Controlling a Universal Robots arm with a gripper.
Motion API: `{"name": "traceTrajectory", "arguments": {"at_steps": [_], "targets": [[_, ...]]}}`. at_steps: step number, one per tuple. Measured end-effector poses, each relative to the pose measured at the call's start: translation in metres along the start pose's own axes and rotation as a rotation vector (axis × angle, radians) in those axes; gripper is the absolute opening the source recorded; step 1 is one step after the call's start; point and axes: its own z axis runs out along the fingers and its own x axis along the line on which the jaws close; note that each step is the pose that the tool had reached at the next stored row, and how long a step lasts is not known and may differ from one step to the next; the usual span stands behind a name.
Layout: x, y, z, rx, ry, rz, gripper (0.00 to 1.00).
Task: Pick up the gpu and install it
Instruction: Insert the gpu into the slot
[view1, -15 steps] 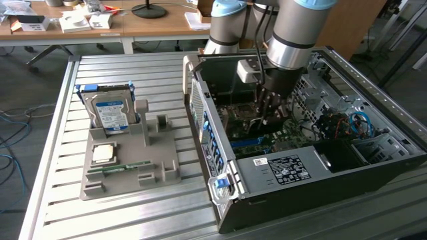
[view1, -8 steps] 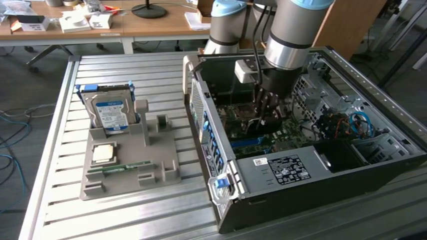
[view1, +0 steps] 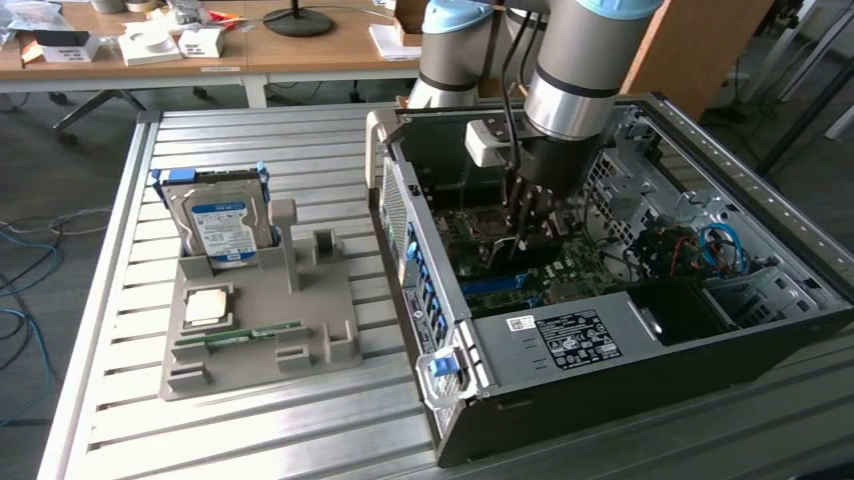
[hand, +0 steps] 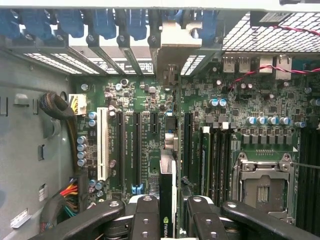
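Gpu (hand: 168, 200) hangs edge-on inside the open case (view1: 534, 340), over the slot end of the motherboard (hand: 260, 105), clamped between the gripper's (hand: 170, 212) fingers. The risk, as it looks: a card edge off the slot (hand: 136, 150) line could jam or scrape the board.

Light wooden desks (view1: 320, 55) stand beyond the slatted aluminium table's (view1: 267, 420) far edge; blue cables (view1: 27, 232) trail across grey floor (view1: 60, 165).
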Motion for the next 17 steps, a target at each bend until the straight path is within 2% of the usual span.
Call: {"name": "traceTrajectory", "arguments": {"at_steps": [17], "targets": [[-0.0003, 0.0034, 0.0024, 0.0004, 0.0, 0.0, 0.26]]}}
